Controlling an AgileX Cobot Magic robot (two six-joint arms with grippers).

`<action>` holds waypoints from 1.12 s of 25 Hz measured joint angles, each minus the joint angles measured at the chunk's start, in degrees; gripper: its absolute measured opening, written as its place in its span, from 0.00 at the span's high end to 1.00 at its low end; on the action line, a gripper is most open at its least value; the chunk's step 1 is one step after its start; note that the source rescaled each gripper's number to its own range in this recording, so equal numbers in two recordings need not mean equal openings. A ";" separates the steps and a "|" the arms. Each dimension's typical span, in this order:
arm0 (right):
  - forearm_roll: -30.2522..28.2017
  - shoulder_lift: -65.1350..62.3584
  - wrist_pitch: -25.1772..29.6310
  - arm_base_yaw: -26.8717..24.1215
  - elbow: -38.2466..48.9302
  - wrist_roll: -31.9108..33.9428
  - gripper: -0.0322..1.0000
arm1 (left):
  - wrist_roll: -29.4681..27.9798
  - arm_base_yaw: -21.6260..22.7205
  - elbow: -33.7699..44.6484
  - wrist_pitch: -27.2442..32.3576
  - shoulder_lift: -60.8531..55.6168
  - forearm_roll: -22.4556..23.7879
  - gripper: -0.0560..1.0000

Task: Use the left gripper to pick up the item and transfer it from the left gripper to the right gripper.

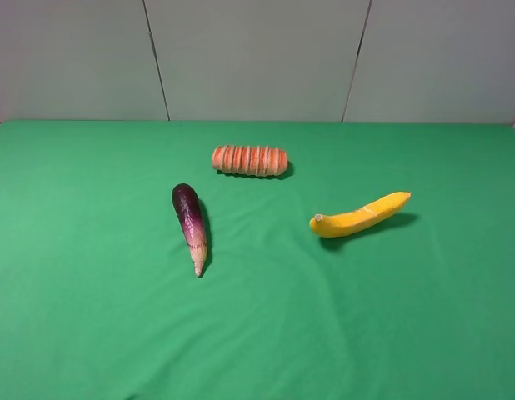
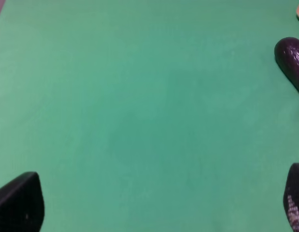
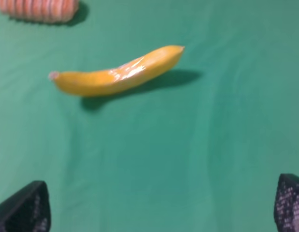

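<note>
Hovering apart, both end effectors (image 2: 154,203) (image 3: 161,205) gape wide.

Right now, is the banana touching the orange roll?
No, the banana lies apart from the orange roll, with bare green cloth between them.

The bench (image 1: 91,333) is covered in matt green cloth, softly creased. The banana (image 1: 361,216) has a smooth, waxy yellow skin with a glossy pale patch along its top. The eggplant (image 1: 191,223) is glossy dark purple, fading to a dull cream tip. The orange roll (image 1: 250,160) looks matt and ridged. The right gripper's fingers (image 3: 290,205) show dotted black pads.
</note>
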 joint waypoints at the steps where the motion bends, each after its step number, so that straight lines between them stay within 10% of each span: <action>1: 0.00 -1.38 -0.80 -0.67 0.94 0.00 0.00 | 0.00 0.00 0.00 0.00 0.00 0.00 0.00; 28: -3.75 -10.87 -7.88 -4.17 7.61 2.55 0.00 | 0.00 0.00 0.00 -0.06 0.00 0.00 0.00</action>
